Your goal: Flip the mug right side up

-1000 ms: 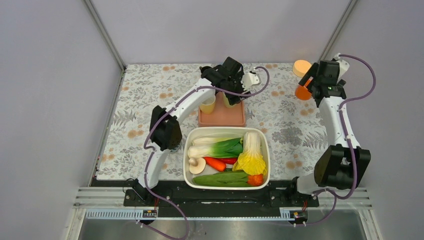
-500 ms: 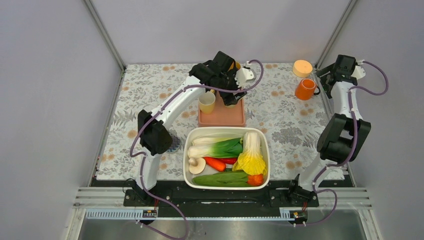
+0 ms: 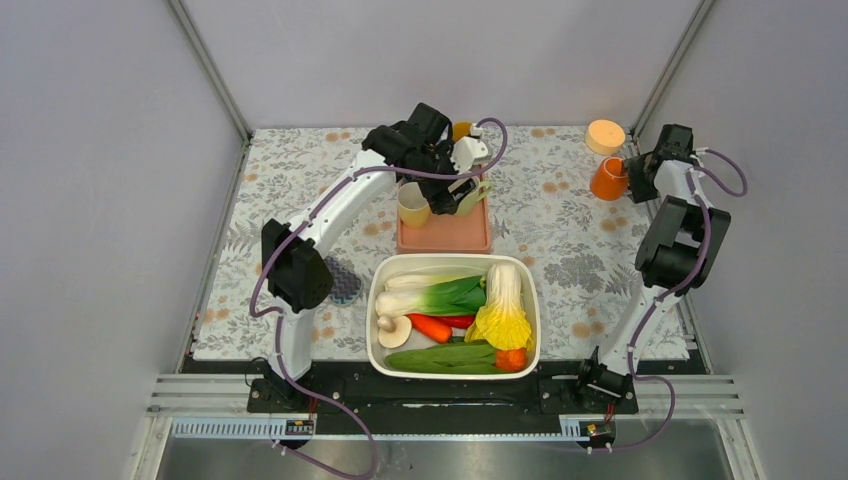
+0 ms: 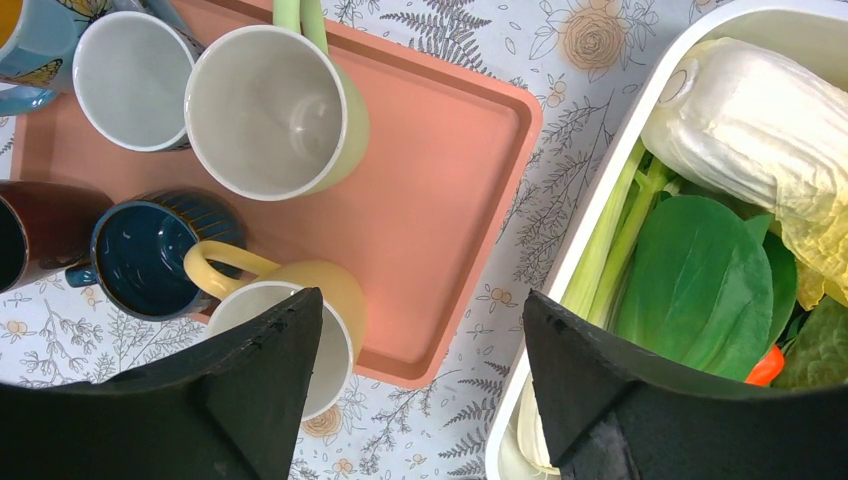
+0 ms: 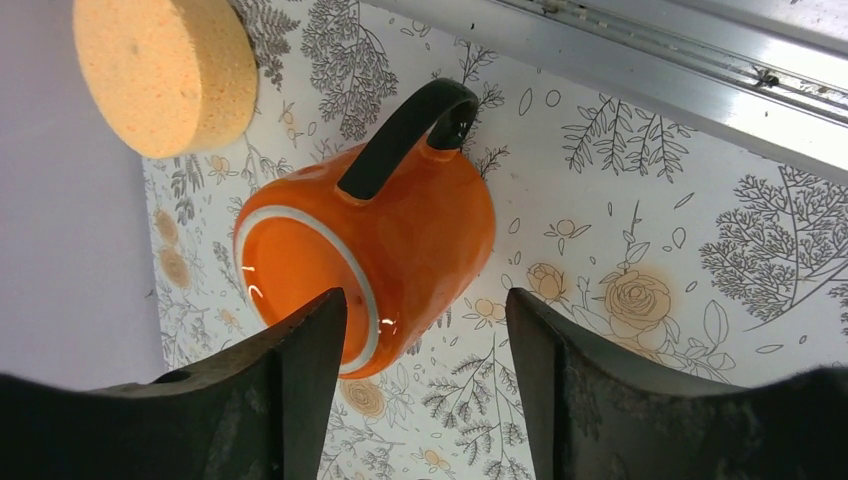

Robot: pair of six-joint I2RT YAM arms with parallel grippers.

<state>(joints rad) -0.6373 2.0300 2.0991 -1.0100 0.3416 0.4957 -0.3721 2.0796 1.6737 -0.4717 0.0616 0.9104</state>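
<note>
Now the orange mug (image 5: 400,230) sits upside down in the far right corner of the table (image 5: 650,220), and it's tight there: wall (image 5: 60,250) close on one side, metal rail (image 5: 640,50) near its black handle, round sponge (image 5: 165,70) just beside. The right gripper (image 5: 425,295) hangs over it, jaws apart, nothing clamped. The left gripper (image 4: 422,298), jaws spread and empty, hovers over the pink tray (image 4: 440,180), whose edge lies just beside the vegetable tub (image 4: 600,200).
</note>
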